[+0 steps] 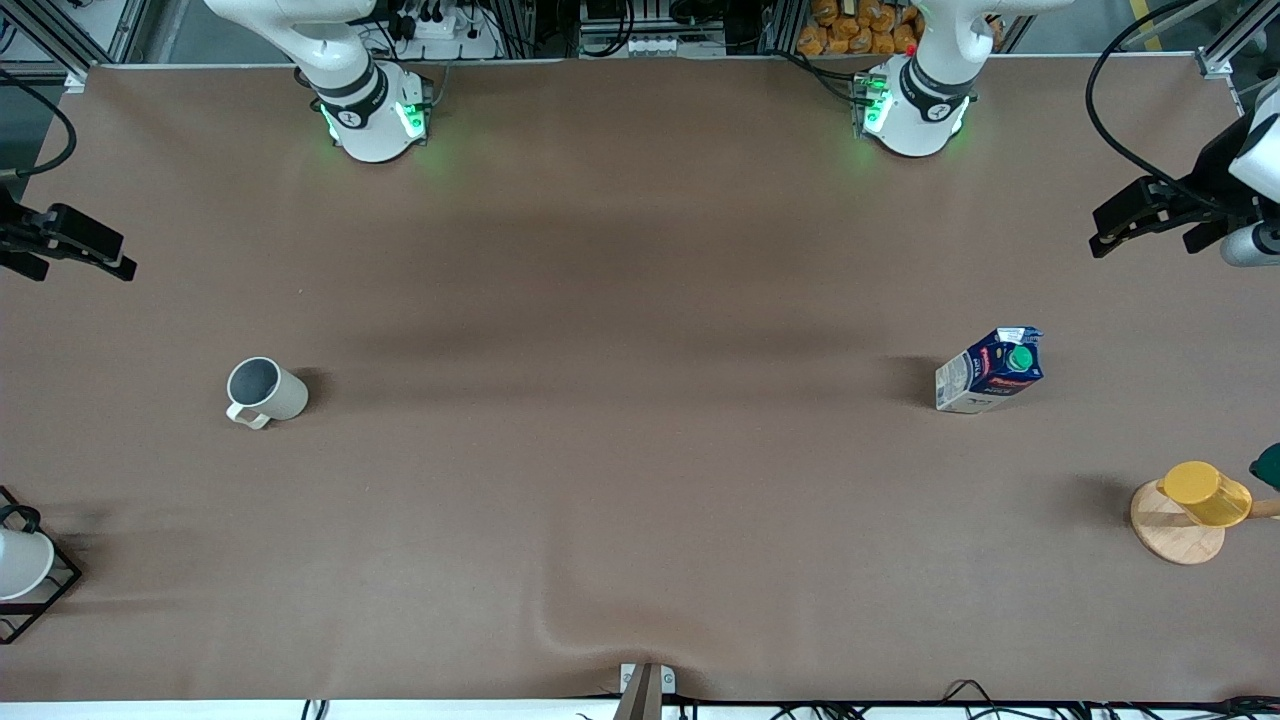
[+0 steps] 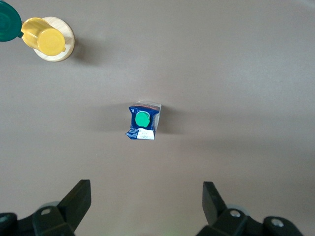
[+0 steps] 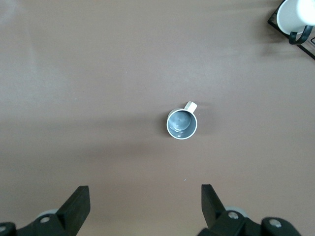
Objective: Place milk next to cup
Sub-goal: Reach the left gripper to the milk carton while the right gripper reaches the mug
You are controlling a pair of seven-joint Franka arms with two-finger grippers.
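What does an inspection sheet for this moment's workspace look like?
Surface: brown cloth-covered table, one wrinkle at the edge nearest the front camera.
Job's things: dark blue gable-top milk carton with green cap upright toward the left arm's end; smooth white mug with grey inside upright toward the right arm's end, far apart.
Clutter: yellow cup on wooden mug stand with round base; white cup in black wire frame.
Grippers: left pincer open above the carton; right pincer open above the mug.
Cables: black cable at the left arm.
Surroundings: metal frame and bags of bread rolls beyond the table's far edge.
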